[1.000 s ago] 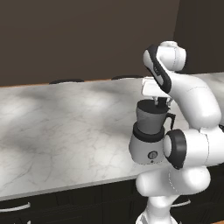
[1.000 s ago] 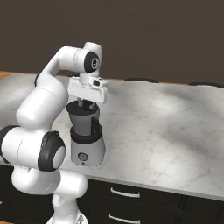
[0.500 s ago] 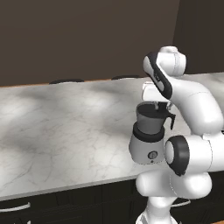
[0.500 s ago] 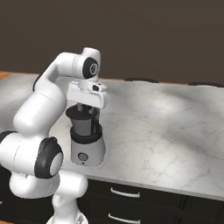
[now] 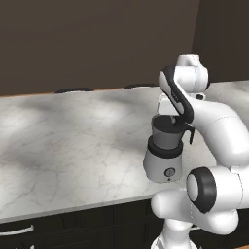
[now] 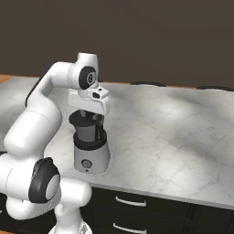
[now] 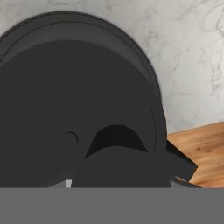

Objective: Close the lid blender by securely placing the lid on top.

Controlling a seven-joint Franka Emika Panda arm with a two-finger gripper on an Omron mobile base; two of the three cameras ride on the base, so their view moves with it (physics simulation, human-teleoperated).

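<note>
Since a second ago our arm has moved down above the blender [image 5: 165, 151], and in the base views only the blender looks unmoved. We have the gripper [image 6: 89, 119] right over the jar's mouth, fingers clamped on the lid [image 7: 78, 109] (its knob is hidden, so we can't confirm the exact hold). Lid appears tilted, sunk below the rim on the marble counter [image 5: 73, 141] side, and seating isn't verifiable. Left, by our read: press down, release, retract.

Blocked straight below the hand by the small grey-jarred, silver-based blender [image 5: 165, 151]; open white marble counter [image 5: 73, 141] to every side of it.
</note>
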